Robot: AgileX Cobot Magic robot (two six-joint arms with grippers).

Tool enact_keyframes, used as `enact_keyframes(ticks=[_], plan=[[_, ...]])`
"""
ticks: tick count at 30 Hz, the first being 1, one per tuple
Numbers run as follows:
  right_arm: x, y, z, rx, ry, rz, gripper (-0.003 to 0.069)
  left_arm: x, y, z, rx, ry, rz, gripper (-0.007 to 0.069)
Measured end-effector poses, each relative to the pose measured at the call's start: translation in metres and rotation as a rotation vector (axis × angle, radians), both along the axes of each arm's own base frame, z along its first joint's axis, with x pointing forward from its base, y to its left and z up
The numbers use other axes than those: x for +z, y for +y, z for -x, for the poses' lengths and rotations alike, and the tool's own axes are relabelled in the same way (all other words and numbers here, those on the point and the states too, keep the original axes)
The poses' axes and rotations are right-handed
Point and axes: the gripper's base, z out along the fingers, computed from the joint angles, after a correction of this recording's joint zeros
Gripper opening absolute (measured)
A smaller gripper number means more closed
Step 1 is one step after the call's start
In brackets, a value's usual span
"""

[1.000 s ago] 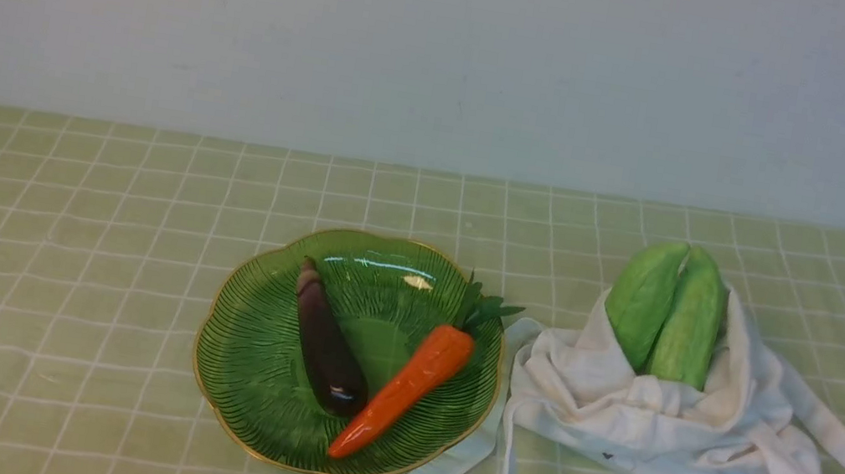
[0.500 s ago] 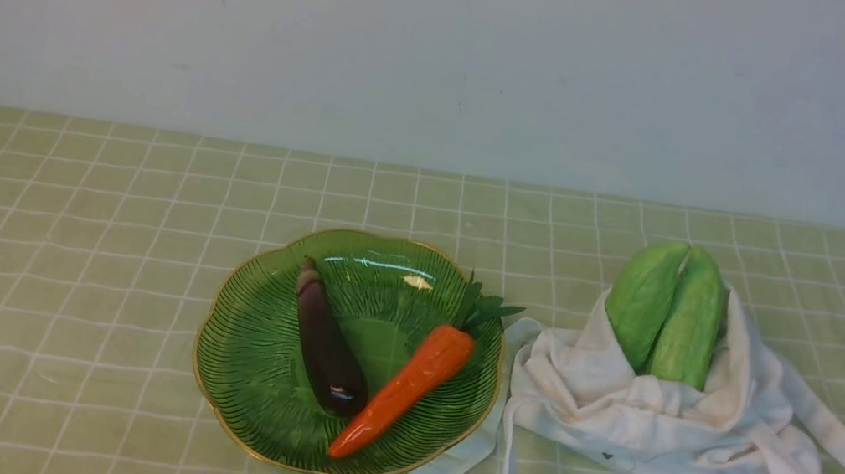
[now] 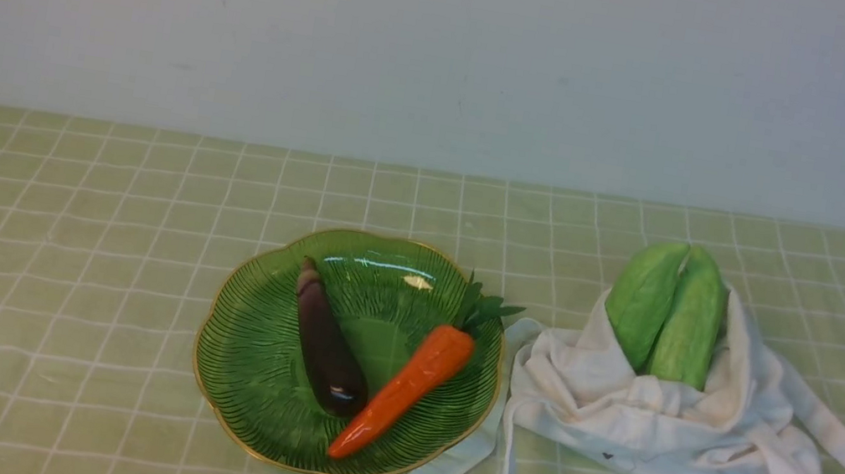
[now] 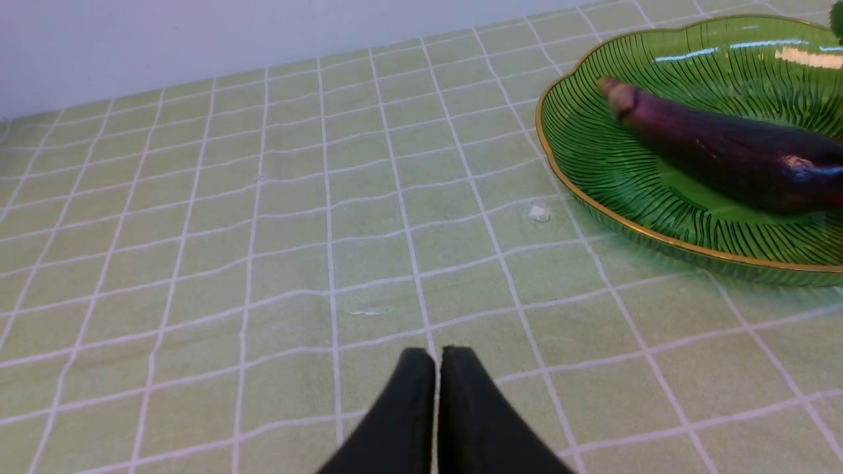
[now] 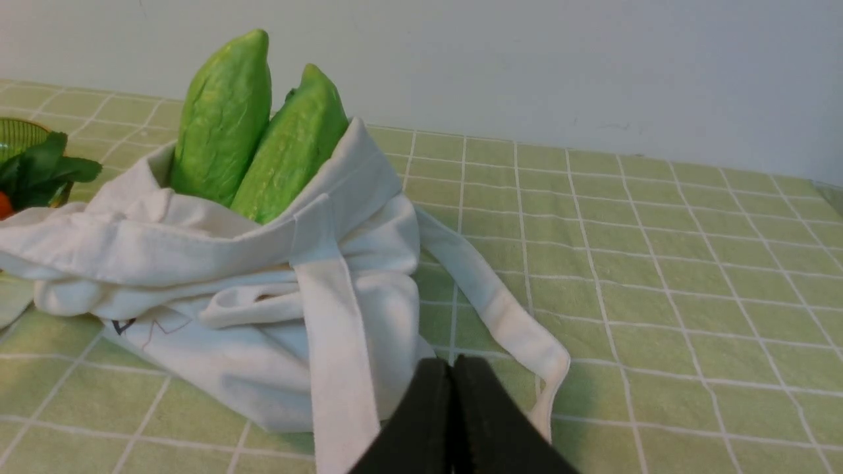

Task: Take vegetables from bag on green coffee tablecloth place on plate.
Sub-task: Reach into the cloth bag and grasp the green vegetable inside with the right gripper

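Two on the plate (image 3: 249,366), two vegetables (image 3: 665,309) in the bag (image 3: 653,439)
Left of the plate the left pincer (image 4: 438,353) hangs over the green coffee tablecloth (image 3: 88,260), jaws pressed together, gripping nothing; on the plate, a purple aubergine (image 3: 326,353) and an orange carrot (image 3: 407,387); just right of the plate the bag slumps, both vegetables poking out side by side; right pincer (image 5: 452,362) closed, empty, beyond the bag from the plate.

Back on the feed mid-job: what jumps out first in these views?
Two pale green gourds poke out of the white bag on the right of the cloth. Left of it, the green plate holds a carrot and a purple eggplant. The left gripper and right gripper are shut, empty.
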Motion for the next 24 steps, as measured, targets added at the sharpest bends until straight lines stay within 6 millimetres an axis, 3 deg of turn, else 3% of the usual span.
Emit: enact_keyframes(ticks=[5,15,24], plan=[[0.001,0.0,0.0,0.002,-0.022,-0.009,-0.0015,0.0,0.0,0.0,0.0,0.0,0.0,-0.0005],[0.034,0.0,-0.001,-0.004,-0.391,-0.19,-0.0015,0.0,0.0,0.0,0.0,0.0,0.0,-0.0005],[0.037,-0.001,0.0,-0.007,-0.42,-0.201,-0.0015,0.0,0.0,0.0,0.0,0.0,0.0,-0.0005]])
